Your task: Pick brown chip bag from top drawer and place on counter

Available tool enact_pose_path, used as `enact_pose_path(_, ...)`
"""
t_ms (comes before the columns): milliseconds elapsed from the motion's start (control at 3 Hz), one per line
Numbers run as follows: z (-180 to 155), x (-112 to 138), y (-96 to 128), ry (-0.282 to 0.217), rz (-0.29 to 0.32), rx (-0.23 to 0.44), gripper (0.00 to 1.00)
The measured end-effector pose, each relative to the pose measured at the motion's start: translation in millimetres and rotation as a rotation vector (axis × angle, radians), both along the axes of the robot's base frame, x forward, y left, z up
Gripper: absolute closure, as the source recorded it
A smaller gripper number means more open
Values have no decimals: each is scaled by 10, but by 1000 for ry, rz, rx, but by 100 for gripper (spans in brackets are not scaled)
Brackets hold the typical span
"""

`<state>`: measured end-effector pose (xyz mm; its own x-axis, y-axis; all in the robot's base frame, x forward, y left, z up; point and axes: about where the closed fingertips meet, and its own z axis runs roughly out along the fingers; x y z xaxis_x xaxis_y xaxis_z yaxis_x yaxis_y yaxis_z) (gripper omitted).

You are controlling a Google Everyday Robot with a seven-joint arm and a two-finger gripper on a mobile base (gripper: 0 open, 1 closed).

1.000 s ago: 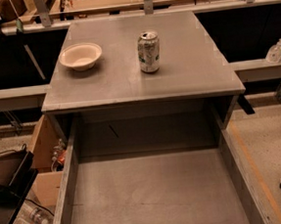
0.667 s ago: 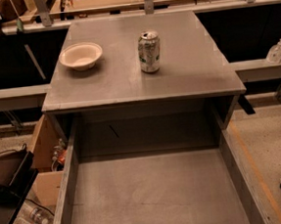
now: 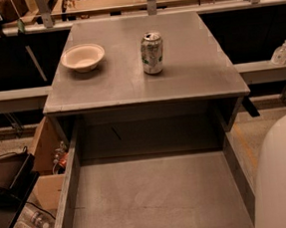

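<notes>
Arm housing (image 3: 283,173), pale and rounded, has swung into view beside the right wall of the open top drawer (image 3: 155,200), where a second ago there was only floor. The gripper itself is out of frame, so whether it is released or clenched cannot be told. No brown chip bag shows on the visible drawer floor or on the counter (image 3: 130,82), where a bowl (image 3: 82,57) sits toward the back-left corner and a soda can (image 3: 152,52) stands near the middle. The reach appears to be only starting, with nothing yet picked.
</notes>
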<state>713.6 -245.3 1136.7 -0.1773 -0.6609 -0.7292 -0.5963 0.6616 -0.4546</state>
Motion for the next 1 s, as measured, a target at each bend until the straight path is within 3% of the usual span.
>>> enact_pose_path(333,-7,1,3,2,1,0,100)
enact_pose_path(667,-86,79,13,18,-23,-91,100)
enact_pose_path(1000,-278,277,-134,44,-107,-225,100)
